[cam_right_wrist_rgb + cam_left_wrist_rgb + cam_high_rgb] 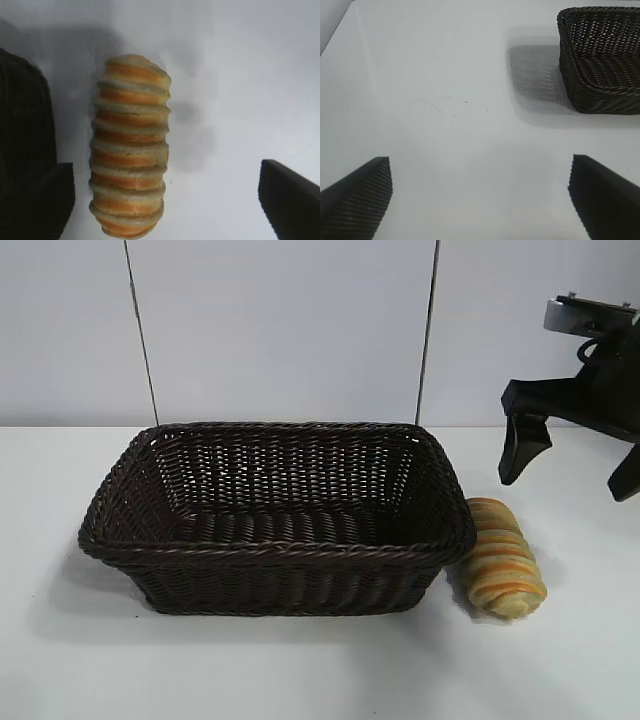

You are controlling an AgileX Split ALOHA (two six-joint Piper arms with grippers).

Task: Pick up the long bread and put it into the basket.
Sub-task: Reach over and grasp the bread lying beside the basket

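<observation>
Bread: the long bread [503, 557] lies flat on the worktop [300, 670], just beside the basket's right-hand short side in the exterior view, one rounded end toward the camera and the other toward the back wall.
Bread look: golden-tan loaf crossed by orange-brown ridged stripes from end to end, both ends rounded; much shorter than the basket.
Contact: whether the loaf touches the wicker cannot be told; in the right wrist view it [130, 147] lies close alongside the dark weave with a thin strip of shadowed worktop between.
Writing: no readable text on the loaf, the basket or the arm.
Basket: the basket [275, 550] is a large rectangular dark brown wicker one with a braided rim and sloping open-weave sides, standing upright at mid worktop with nothing seen inside.
Open room: bare white worktop in front of the basket and loaf, to the basket's left, and on the loaf's far side away from the basket.
Edges: the worktop's back edge meets a pale panelled wall [280, 330] behind the basket; in the left wrist view a worktop corner shows far from the basket [600, 60].
Right gripper: the right gripper [570, 462] hangs above and behind the loaf, pointing steeply down, jaws wide apart and holding nothing; the loaf lies between them in the right wrist view.
Left gripper: the left gripper [480, 195] sits over bare worktop well away from the basket, jaws wide apart and empty.
</observation>
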